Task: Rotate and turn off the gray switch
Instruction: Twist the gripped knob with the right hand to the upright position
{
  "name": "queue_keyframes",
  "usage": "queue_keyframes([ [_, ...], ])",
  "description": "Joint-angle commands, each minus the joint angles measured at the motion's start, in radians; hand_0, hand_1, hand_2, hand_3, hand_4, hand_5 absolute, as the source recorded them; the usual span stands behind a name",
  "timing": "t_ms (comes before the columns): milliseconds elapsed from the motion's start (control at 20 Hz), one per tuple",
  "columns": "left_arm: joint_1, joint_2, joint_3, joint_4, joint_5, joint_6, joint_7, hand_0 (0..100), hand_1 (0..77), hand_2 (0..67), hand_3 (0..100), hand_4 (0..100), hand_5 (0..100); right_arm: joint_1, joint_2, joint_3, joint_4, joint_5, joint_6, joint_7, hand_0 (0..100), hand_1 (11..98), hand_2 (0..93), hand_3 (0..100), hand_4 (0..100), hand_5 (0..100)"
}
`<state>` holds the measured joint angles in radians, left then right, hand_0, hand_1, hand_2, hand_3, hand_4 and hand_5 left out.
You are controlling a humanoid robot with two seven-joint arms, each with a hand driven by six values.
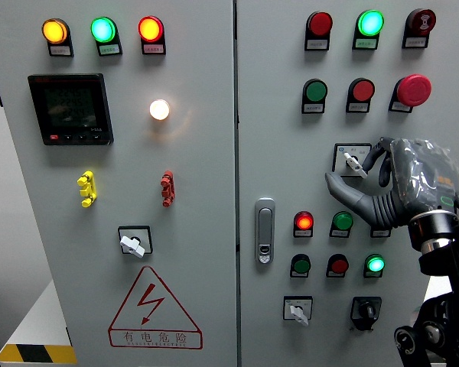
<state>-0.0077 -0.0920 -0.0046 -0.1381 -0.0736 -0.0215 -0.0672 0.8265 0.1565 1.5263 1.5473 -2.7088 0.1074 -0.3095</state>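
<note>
At the right of the frame, a little above mid-height, the right hand [390, 180] is up against the right-hand panel door [291, 130], its arm rising from the lower right corner; the gray switch [353, 162] sits in its square bezel just left of the hand's knuckles, at the middle of that door, under the row with the green and red push buttons [315, 92] and the large red mushroom button [413, 89]; the fingers [376, 157] curl in from the right over the switch's edge and the thumb [344, 187] reaches out beneath it, so the hand reads as well open around the knob, the pads not yet pinching it; the knob's little lever shows pale, its long axis tilted, upper left to lower right; so the switch lies immediately left of the palm, between thumb below and fingers above and right, and the coming turn looks to depend on a pinch straddling the lever's axis; my judgement is that a wrist roll would then carry it to the off position; no left hand shows; other gray selector switches [132, 244] lie well away, lower on both doors.
</note>
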Motion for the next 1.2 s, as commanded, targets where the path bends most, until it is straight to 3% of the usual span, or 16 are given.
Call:
queue_keyframes([
  [0,0.0,0.0,0.0,0.0,0.0,0.0,0.001,0,0.0,12.9,18,9,12,0.0,0.0,0.0,-0.001,0.0,0.0,0.0,4,32.5,66.7,92,94,100],
  [100,0.0,0.0,0.0,0.0,0.0,0.0,0.0,0,0.0,12.9,18,9,12,0.0,0.0,-0.002,-0.003,0.0,0.0,0.0,8,32.1,67.0,92,94,100],
  [350,0.0,0.0,0.0,0.0,0.0,0.0,0.0,0,0.0,12.9,18,9,12,0.0,0.0,-0.006,-0.004,0.0,0.0,0.0,32,31.9,68.3,92,94,100],
  [500,0.0,0.0,0.0,0.0,0.0,0.0,0.001,0,0.0,12.9,18,9,12,0.005,0.0,-0.006,-0.004,0.0,0.0,0.0,40,31.3,68.2,92,94,100],
  [1150,0.0,0.0,0.0,0.0,0.0,0.0,0.001,0,0.0,12.9,18,9,12,0.008,0.0,-0.008,-0.007,0.0,0.0,-0.002,55,32.1,69.3,92,94,100],
])
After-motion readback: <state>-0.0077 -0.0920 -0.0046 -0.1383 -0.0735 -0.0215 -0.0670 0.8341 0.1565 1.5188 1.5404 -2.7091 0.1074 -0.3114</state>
